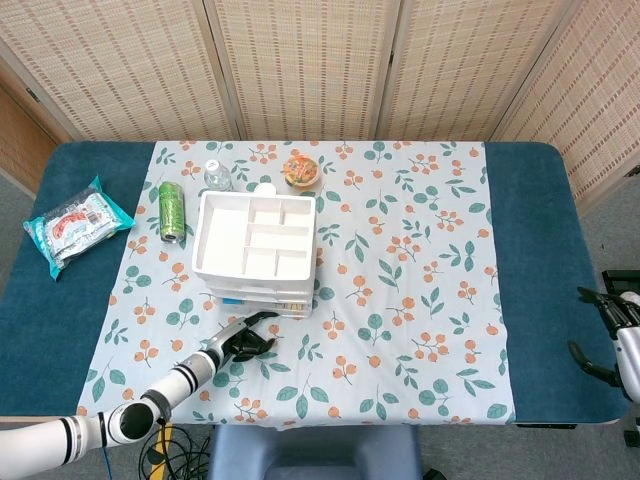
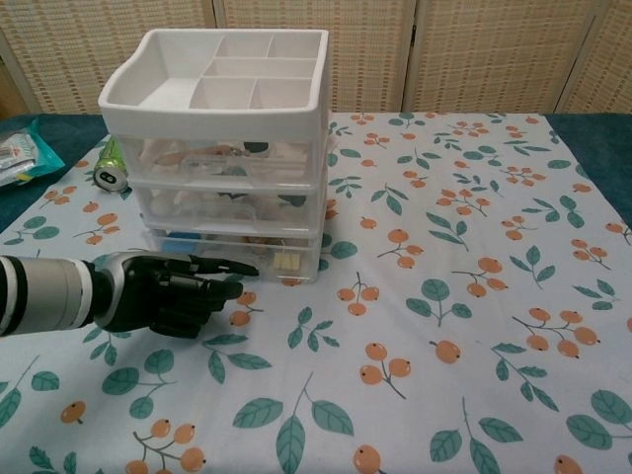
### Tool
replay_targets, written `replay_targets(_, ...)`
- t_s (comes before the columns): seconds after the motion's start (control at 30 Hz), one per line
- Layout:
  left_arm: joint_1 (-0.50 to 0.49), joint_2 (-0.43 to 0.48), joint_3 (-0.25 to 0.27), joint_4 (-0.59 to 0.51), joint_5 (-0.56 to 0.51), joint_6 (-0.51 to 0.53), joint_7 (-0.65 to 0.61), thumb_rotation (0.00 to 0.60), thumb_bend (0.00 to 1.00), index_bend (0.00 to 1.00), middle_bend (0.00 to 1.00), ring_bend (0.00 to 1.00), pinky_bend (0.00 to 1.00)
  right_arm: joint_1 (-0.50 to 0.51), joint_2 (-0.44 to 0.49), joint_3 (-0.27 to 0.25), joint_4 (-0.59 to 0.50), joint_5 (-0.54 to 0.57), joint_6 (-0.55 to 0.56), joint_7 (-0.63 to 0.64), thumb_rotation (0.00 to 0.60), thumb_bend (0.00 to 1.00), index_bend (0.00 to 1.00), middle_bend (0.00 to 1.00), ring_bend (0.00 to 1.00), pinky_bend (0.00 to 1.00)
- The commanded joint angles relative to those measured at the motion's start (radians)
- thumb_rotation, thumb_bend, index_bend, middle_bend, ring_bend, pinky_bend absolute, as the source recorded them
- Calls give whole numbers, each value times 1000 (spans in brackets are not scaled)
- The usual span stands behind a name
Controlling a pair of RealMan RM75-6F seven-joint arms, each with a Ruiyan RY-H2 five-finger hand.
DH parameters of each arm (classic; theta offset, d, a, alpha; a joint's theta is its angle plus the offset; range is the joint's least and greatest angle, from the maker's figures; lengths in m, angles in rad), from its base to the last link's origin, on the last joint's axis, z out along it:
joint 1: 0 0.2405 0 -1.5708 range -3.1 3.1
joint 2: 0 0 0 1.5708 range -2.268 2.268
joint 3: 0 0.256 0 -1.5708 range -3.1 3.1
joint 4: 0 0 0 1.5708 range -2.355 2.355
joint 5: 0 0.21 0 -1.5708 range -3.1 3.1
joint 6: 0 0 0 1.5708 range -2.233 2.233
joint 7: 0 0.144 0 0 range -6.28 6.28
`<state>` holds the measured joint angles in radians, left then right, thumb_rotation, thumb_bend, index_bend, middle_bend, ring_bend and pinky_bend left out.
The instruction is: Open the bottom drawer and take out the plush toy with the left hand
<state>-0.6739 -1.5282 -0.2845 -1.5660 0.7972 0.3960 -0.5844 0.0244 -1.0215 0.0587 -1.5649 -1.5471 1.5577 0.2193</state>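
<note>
Glossy white plastic drawer unit (image 2: 222, 148), clear fronts; matt printed tablecloth (image 2: 464, 296); shiny green can (image 1: 172, 210); woven screens (image 1: 300, 60).

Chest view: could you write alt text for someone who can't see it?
A black robot hand reaches from the left, its fingers at the bottom drawer of a white three-drawer organizer on a leaf-and-berry tablecloth. The bottom drawer sticks out slightly; a green can lies behind.

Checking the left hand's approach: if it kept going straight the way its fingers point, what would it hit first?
Probably the bottom drawer front of the drawer unit; the left hand sits just before it, though contact is unclear.
</note>
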Motion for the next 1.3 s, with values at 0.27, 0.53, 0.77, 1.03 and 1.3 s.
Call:
replay_targets(0.27,17,19,2,-22,25,-20,-5,600,448,187,947,1000,1000,-1,2,0,-5,-3,2,-4,600,334,138,268,238,223)
replay_targets(0.53,29,37,5,-46,48,-39,-5,600,448,127,943,1000,1000,-2,2,-2,-7,-5,3,-4,600,334,138,268,238,223)
replay_targets(0.77,46,63,5,-91,77,-31,-2,600,448,0,941,1000,1000,-2,1,-1,-4,-6,4,0,600,334,138,268,239,223)
replay_targets(1.03,66,103,13,-139,100,-28,-1,600,448,0,937,1000,1000,0,-2,-1,3,-7,1,3,600,334,138,268,243,223)
replay_targets(1.3,97,191,49,-252,213,65,101,600,448,0,933,1000,1000,1,-5,-1,9,-6,0,10,600,334,138,268,243,223)
